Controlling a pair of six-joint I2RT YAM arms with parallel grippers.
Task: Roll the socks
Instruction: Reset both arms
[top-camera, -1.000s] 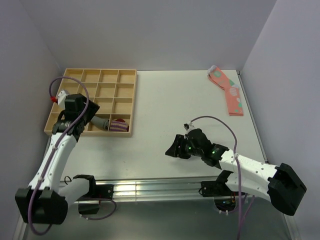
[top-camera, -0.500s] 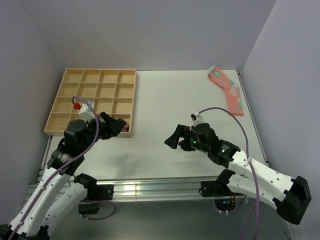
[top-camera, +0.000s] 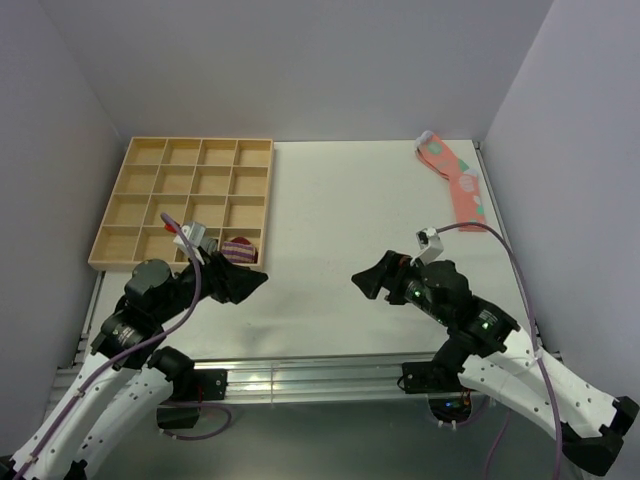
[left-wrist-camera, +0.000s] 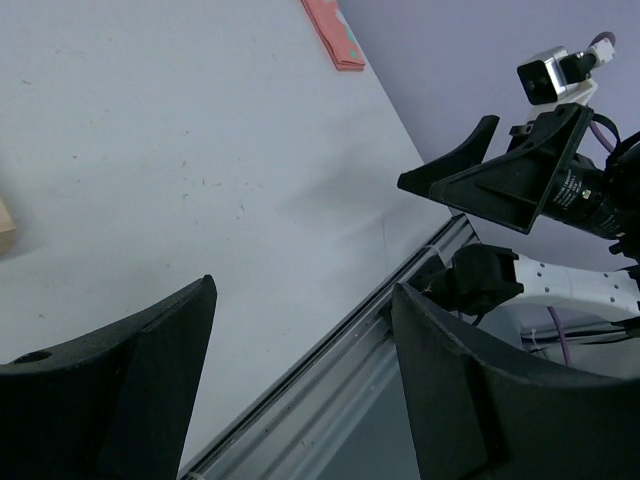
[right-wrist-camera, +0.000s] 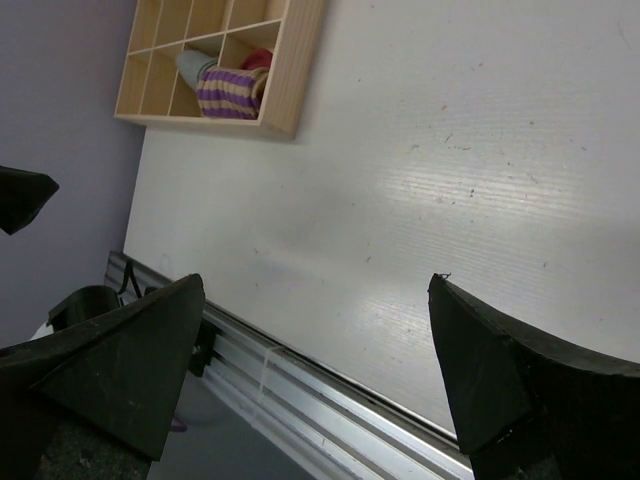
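A grey sock (right-wrist-camera: 192, 68) lies rolled in a front compartment of the wooden tray (right-wrist-camera: 297, 60), beside a purple-striped bundle (right-wrist-camera: 228, 92). From the top view the left wrist hides the grey sock. My left gripper (top-camera: 247, 283) hangs open and empty above the table's near edge, just in front of the tray (top-camera: 200, 142); its fingers (left-wrist-camera: 150, 350) frame bare table and the rail. My right gripper (top-camera: 369, 280) stands wide open and empty over the table's near middle, pointing left toward the other one. Between its fingertips (right-wrist-camera: 470, 340) only the table surface shows.
A pair of pink spotted socks (top-camera: 458, 185) lies at the far right of the table. The purple-striped bundle (top-camera: 238, 248) sits in the tray's front right compartment. An aluminium rail (top-camera: 300, 375) runs along the near edge. Walls close in on both sides.
My left arm has drawn back out of the tray toward the near edge and swung its gripper to the right. My right gripper has opened wide and shifted slightly right.
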